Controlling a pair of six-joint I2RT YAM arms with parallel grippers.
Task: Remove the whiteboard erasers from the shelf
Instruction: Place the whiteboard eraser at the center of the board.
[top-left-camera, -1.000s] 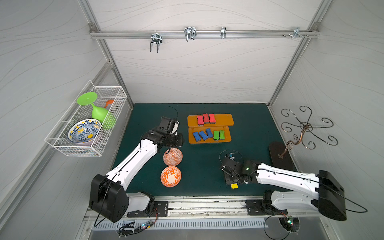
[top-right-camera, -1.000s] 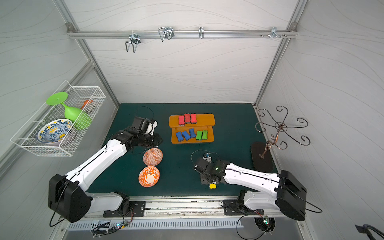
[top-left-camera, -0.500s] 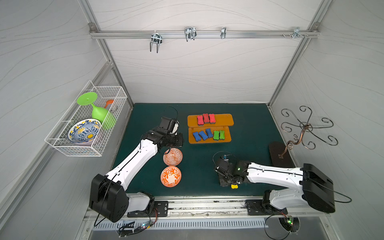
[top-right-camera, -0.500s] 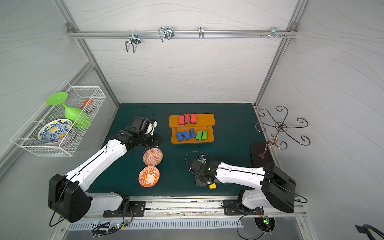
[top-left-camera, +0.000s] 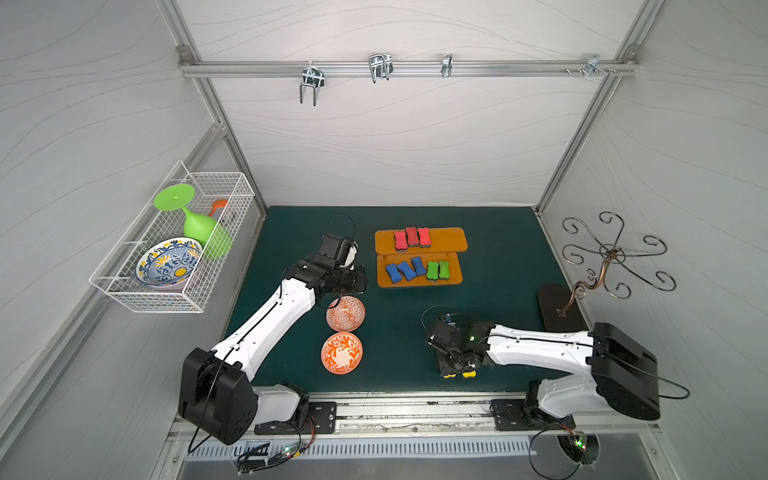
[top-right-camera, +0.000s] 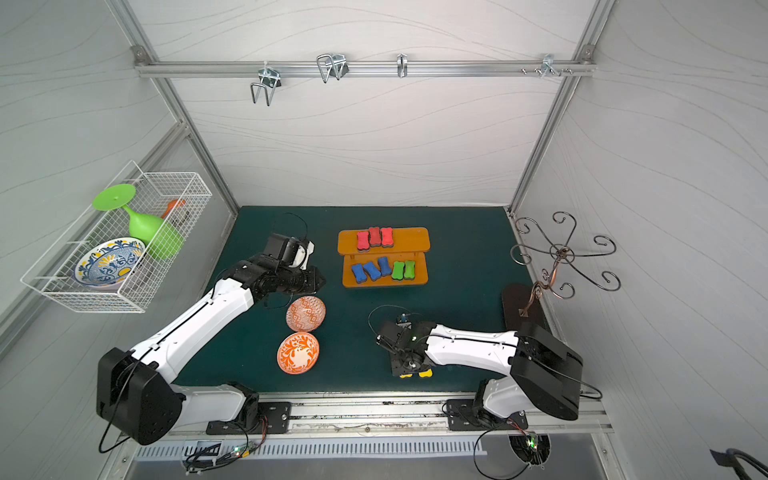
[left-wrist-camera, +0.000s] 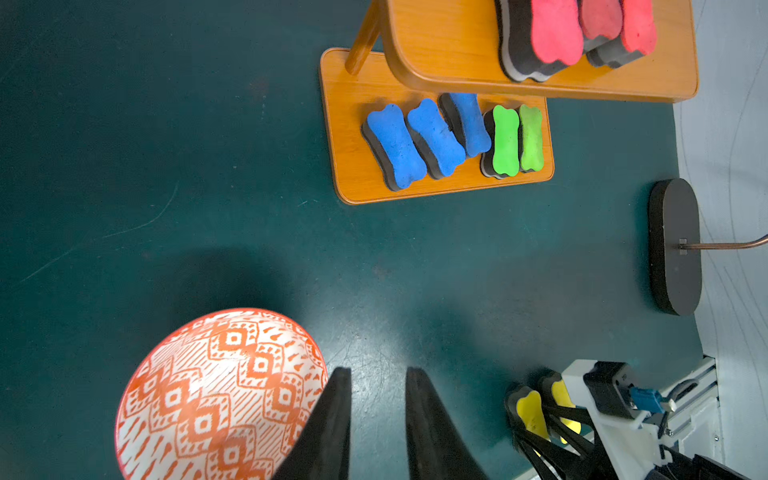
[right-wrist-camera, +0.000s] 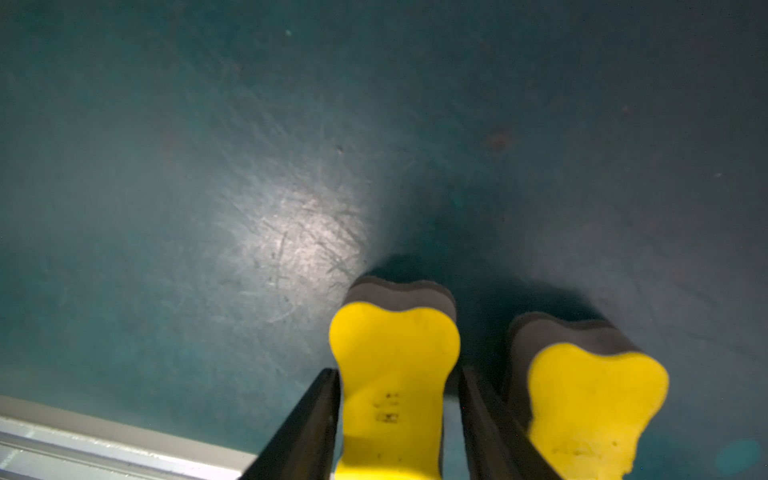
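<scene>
Erasers are split between 2 places. 2 yellow erasers (right-wrist-camera: 395, 340) lie side by side, foam up and felt down, at the near edge of the desk (top-left-camera: 498, 249), right of centre and well apart from the shelf (top-left-camera: 451, 243). That spot looks chosen as a drop zone, close to the right arm's base and out of the way of reaches to the shelf. 8 are not yet off. 3 red erasers (top-left-camera: 411, 239) sit packed together on the upper board. On the lower board 3 blue erasers (top-left-camera: 405, 270) lean against each other, with 2 green erasers (top-left-camera: 438, 270) touching just to their right.

The right tool (right-wrist-camera: 397, 370) points down over one yellow eraser, a jaw along each long side. The eraser rests on the desk and a thin slit shows beside one jaw, so I judge the jaws apart and the grip let go: a release, not a pick.

The left tool (left-wrist-camera: 378, 374) hovers above the desk left of the shelf, beside a patterned bowl (top-left-camera: 345, 313), jaws a little apart with nothing between them. It faces the lower board, which suits a sideways reach for the blue ones, since the upper board overhangs the far part of that row.
</scene>
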